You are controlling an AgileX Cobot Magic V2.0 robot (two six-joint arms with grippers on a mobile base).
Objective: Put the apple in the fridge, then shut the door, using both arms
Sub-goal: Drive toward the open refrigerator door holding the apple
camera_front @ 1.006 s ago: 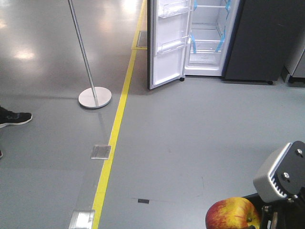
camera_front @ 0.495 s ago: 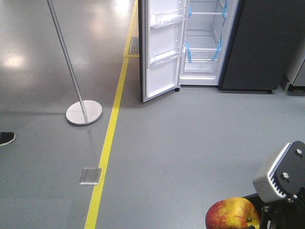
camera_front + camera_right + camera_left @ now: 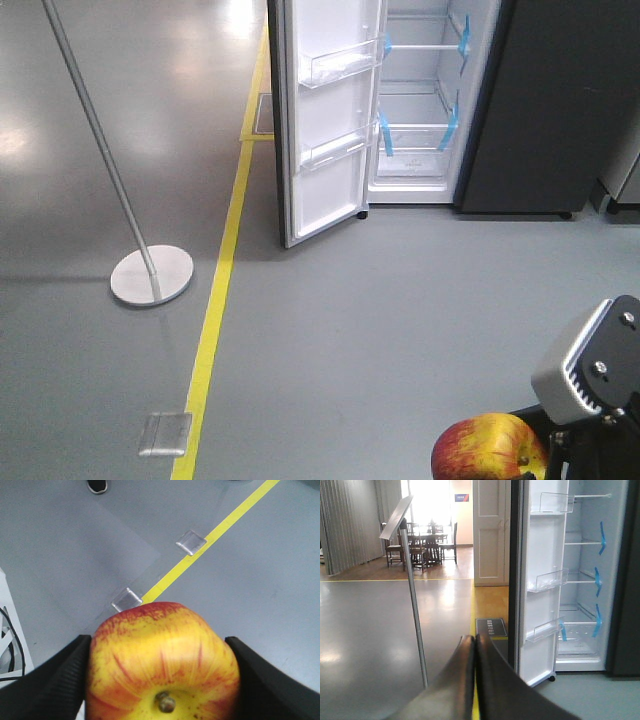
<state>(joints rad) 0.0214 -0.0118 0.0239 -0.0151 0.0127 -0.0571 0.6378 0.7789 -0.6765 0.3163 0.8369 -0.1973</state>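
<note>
Right wrist-mounted: apple (image 3: 162, 662) between jaws

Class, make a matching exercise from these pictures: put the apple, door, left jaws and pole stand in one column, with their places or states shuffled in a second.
Things:
1. apple
2. door
3. left jaws
4. pole stand

Places or states:
A. shut, holding nothing
B. left of the yellow line
C. swung open
D. gripped in the right jaws

Pairs: 1-D, 2-C, 3-A, 4-B
</note>
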